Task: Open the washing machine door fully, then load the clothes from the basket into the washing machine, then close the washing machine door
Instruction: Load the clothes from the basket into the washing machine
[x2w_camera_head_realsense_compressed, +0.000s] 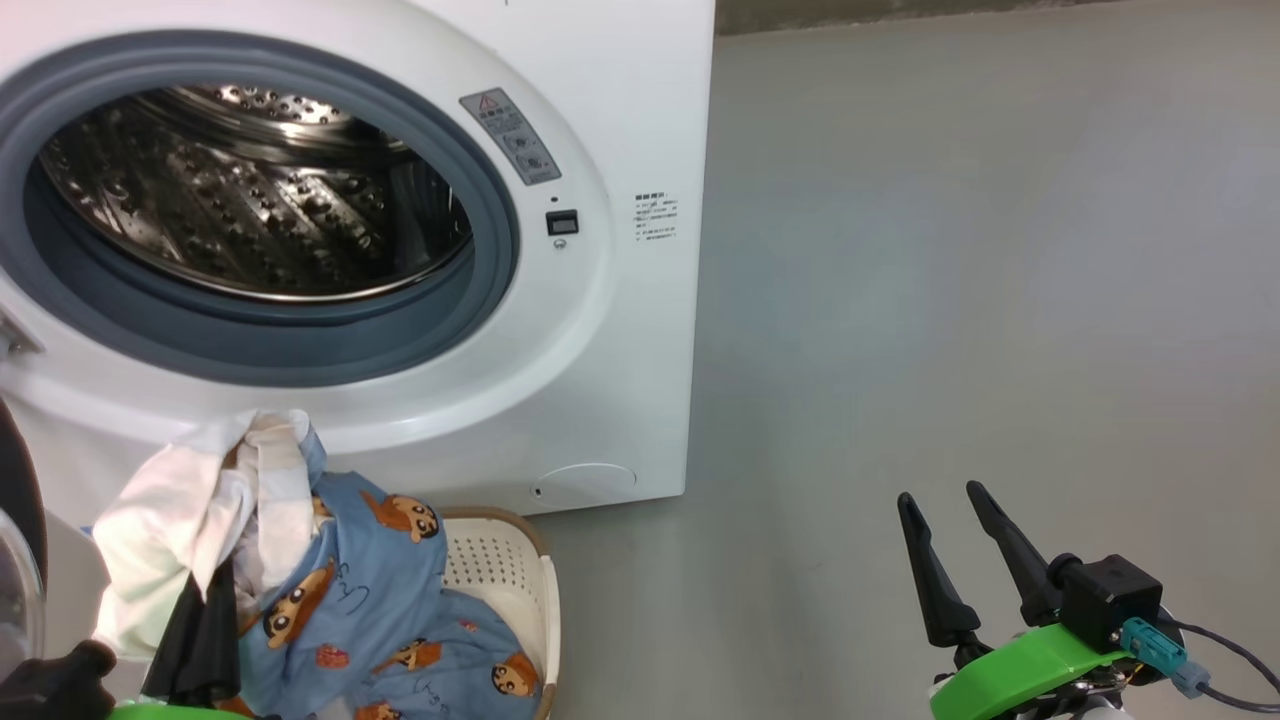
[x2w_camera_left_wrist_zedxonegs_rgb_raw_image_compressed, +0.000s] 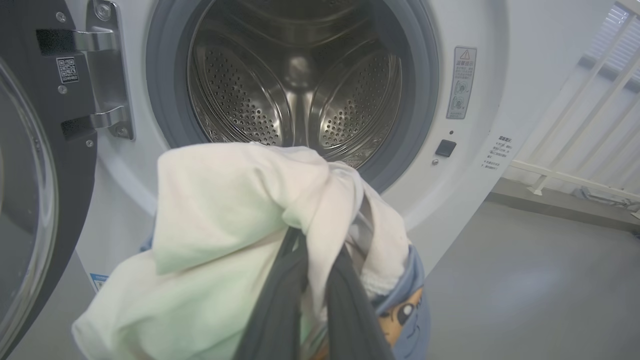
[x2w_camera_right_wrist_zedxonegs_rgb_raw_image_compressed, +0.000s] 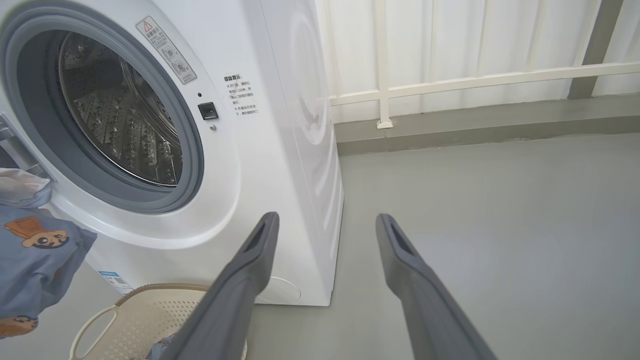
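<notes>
The washing machine (x2w_camera_head_realsense_compressed: 620, 330) stands at the upper left, its steel drum (x2w_camera_head_realsense_compressed: 250, 190) empty. Its door (x2w_camera_left_wrist_zedxonegs_rgb_raw_image_compressed: 30, 200) hangs open on the left, black rim and glass window showing. My left gripper (x2w_camera_left_wrist_zedxonegs_rgb_raw_image_compressed: 317, 250) is shut on the clothes (x2w_camera_left_wrist_zedxonegs_rgb_raw_image_compressed: 225, 215), a bunch of white garment and blue bear-print fabric. It holds them up in front of the lower rim of the drum opening. In the head view the clothes (x2w_camera_head_realsense_compressed: 340, 580) trail down into the cream basket (x2w_camera_head_realsense_compressed: 520, 530) on the floor. My right gripper (x2w_camera_head_realsense_compressed: 940, 500) is open and holds nothing, low over the floor to the machine's right.
Grey floor (x2w_camera_head_realsense_compressed: 950, 300) stretches right of the machine. A white railing (x2w_camera_right_wrist_zedxonegs_rgb_raw_image_compressed: 475, 80) with pale curtains runs along the back wall. The door's metal hinge (x2w_camera_left_wrist_zedxonegs_rgb_raw_image_compressed: 107, 70) sits left of the drum opening.
</notes>
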